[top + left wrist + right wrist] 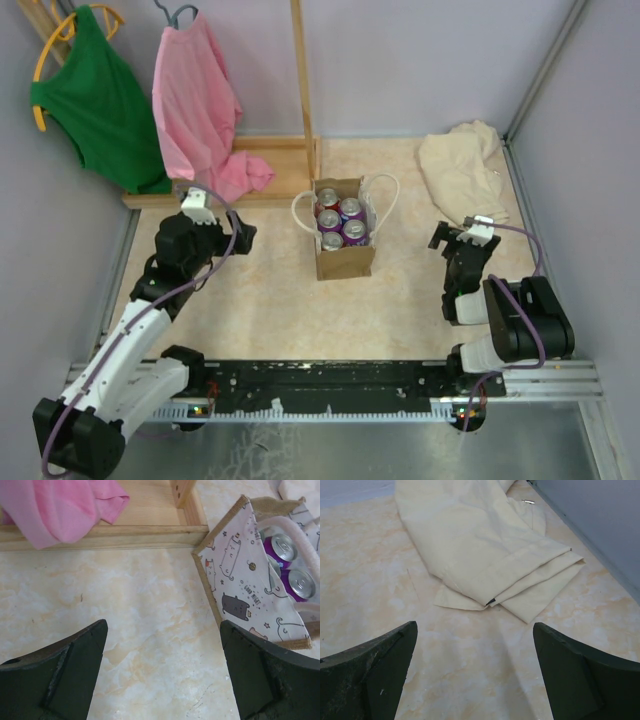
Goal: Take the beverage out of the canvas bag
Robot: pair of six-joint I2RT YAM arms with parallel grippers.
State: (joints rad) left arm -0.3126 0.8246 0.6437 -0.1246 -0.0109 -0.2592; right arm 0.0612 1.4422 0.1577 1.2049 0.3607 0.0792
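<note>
Pale grey walls around a marbled beige table [260, 290]. Near the middle, somewhat toward the far edge: bag [345, 258], upright, mouth open upward, tan outside, with a cartoon-cat print on the side panel as seen from the left wrist. Inside it, at least five cans [340, 222], tops up, packed in two rows, purple and red sides showing, all below the rim. Two white rope handles [385, 190], looped out to left and right of the mouth.

Left tool [162, 630]: fingers spread wide, nothing between them, only bare table below. Placed left of the bag and near it, not touching, with the bag's near left corner just beyond the right finger in the wrist view.

Right tool [475, 630]: fingers likewise spread wide and empty, over bare table toward the right edge, well apart from the bag. Ahead of it, a folded cream cloth [462, 170] heaped in the far right corner, one folded edge pointing back at the tool.

Along the far edge at left, a wooden rack [270, 160] with an upright post. Pink garment [200, 100] on a hanger, hem draped onto the rack's base. Green garment [100, 95] on a yellow hanger by the far left corner.
</note>
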